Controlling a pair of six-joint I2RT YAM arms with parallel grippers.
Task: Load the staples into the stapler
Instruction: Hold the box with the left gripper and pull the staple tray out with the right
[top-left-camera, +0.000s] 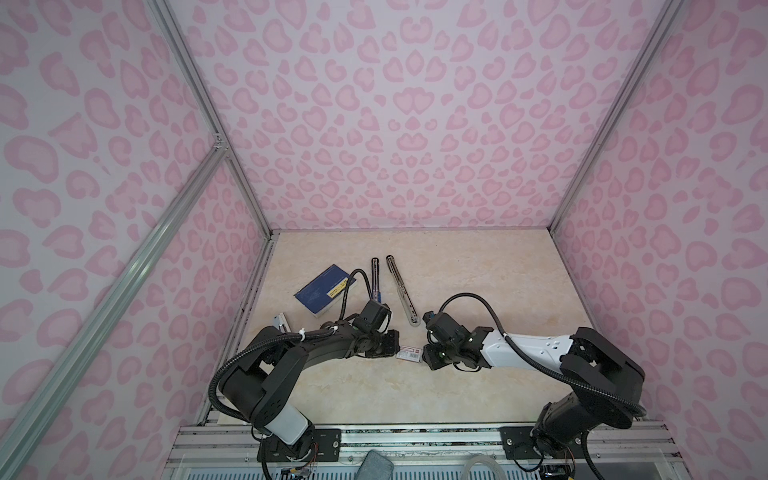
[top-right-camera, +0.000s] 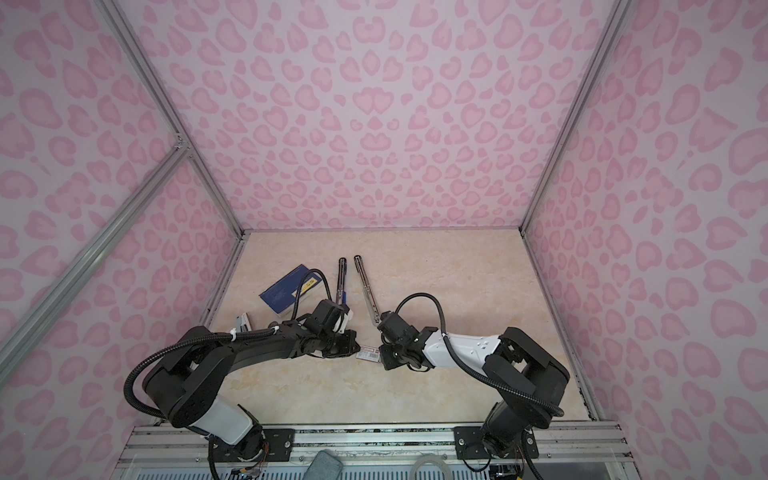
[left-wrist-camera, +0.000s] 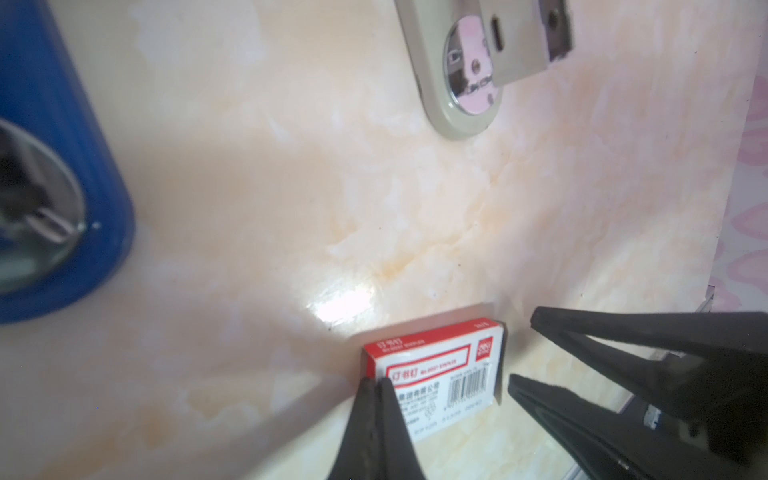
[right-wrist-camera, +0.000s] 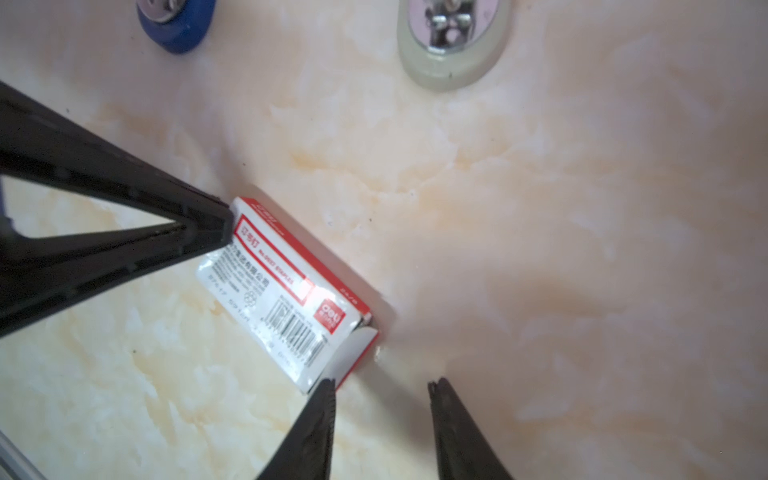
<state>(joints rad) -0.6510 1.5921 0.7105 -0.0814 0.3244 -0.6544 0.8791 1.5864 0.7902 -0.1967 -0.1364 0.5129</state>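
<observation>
Pink heart-print walls enclose a beige marbled tabletop (top-left-camera: 478, 291). I note a dark blue booklet (top-left-camera: 326, 293) toward the back left. Beside it two staplers lie opened out side by side: a blue one (top-left-camera: 375, 272) and a grey one (top-left-camera: 400, 291).

Both arms meet at the front centre, at the white sleeve (top-left-camera: 409, 353) with the red label, which lies flat. Its long axis runs from one gripper to the other.

The left gripper (left-wrist-camera: 374, 380) is fully closed, with its tips against one short end. I cannot tell whether any card is pinched between them. The right gripper (right-wrist-camera: 382, 384) is part open and holds nothing. One fingertip (right-wrist-camera: 328, 395) touches the opposite end, where a flap gapes.

The staples (top-left-camera: 280, 322) appear to sit in the white sleeve between the two grippers. Judgement: both arms are close to them.
</observation>
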